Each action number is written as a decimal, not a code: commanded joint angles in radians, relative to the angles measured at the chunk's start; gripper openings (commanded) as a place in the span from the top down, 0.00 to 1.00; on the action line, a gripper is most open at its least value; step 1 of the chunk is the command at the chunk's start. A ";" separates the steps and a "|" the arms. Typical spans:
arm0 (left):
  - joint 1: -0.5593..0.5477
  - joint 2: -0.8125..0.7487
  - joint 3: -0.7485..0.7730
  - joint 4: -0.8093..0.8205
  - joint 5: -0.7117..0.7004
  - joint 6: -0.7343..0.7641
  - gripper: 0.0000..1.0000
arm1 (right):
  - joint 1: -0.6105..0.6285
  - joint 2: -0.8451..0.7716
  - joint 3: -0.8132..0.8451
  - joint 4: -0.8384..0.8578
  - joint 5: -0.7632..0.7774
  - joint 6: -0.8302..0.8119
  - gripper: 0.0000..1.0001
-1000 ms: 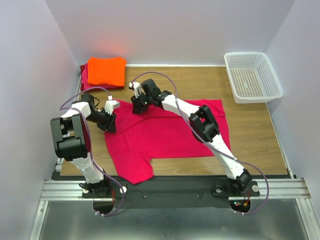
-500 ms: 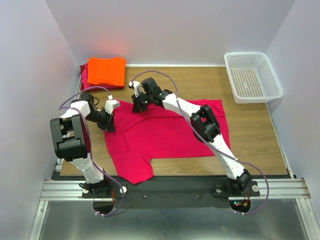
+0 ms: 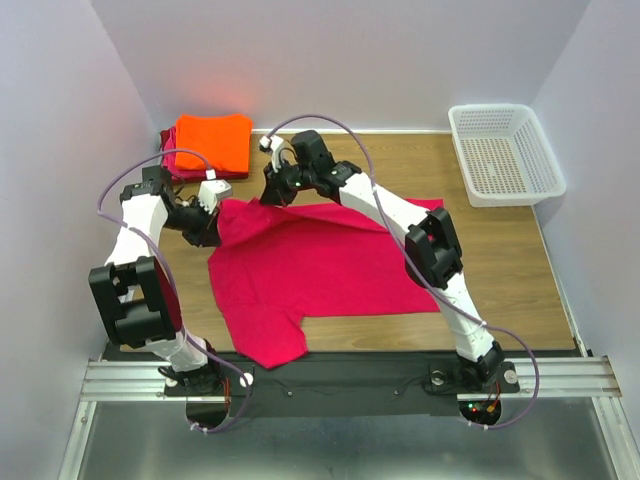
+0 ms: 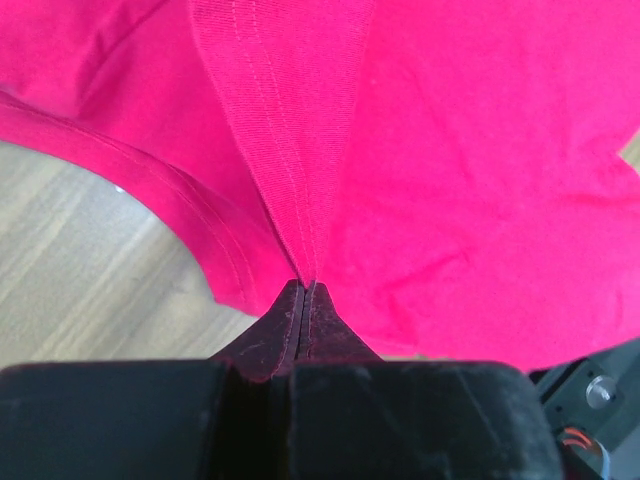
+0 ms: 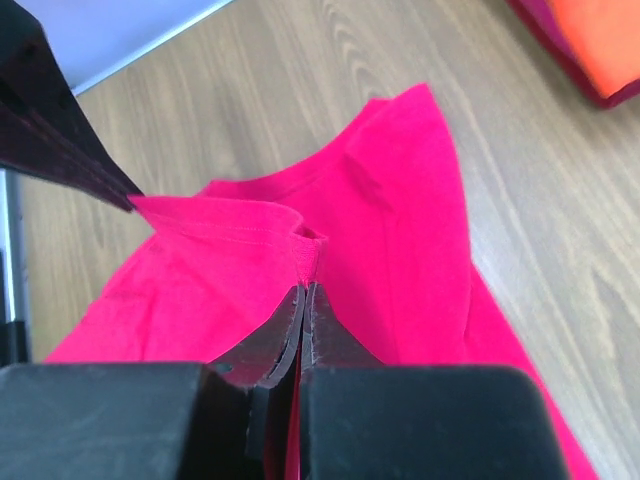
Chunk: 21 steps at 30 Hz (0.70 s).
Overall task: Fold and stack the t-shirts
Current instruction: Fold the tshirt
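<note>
1. The left end effector (image 4: pixel 303 288) is clamped shut on a pinch of the pink shirt (image 3: pixel 320 265) at its far-left edge.
2. The right end effector (image 5: pixel 303 290) is likewise closed on the far hem nearby.
3. Both hold that edge above the tabletop (image 3: pixel 500 250), likely to carry it over for a fold; the rest lies flat.
4. The orange shirt (image 3: pixel 212 142) sits folded on the red shirt (image 3: pixel 170 158) at the far-left corner, where the stack forms.
</note>
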 commanded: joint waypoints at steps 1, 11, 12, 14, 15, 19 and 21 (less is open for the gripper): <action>0.004 -0.070 0.018 -0.110 -0.003 0.062 1.00 | -0.001 -0.065 -0.043 0.032 -0.045 0.003 0.99; -0.009 -0.170 -0.040 -0.183 -0.049 0.117 1.00 | -0.001 -0.165 -0.206 0.032 -0.102 -0.002 0.99; -0.010 -0.180 -0.054 -0.190 -0.049 0.123 1.00 | -0.001 -0.171 -0.218 0.033 -0.104 -0.008 1.00; -0.016 -0.193 -0.068 -0.192 -0.054 0.127 1.00 | -0.001 -0.185 -0.249 0.033 -0.111 -0.009 0.99; -0.021 -0.197 -0.085 -0.190 -0.058 0.122 1.00 | -0.001 -0.188 -0.257 0.033 -0.113 -0.012 0.99; -0.029 -0.191 -0.126 -0.164 -0.077 0.113 1.00 | -0.001 -0.190 -0.293 0.033 -0.124 -0.019 0.99; -0.029 -0.181 -0.151 -0.149 -0.092 0.108 1.00 | 0.001 -0.184 -0.313 0.032 -0.131 -0.023 0.99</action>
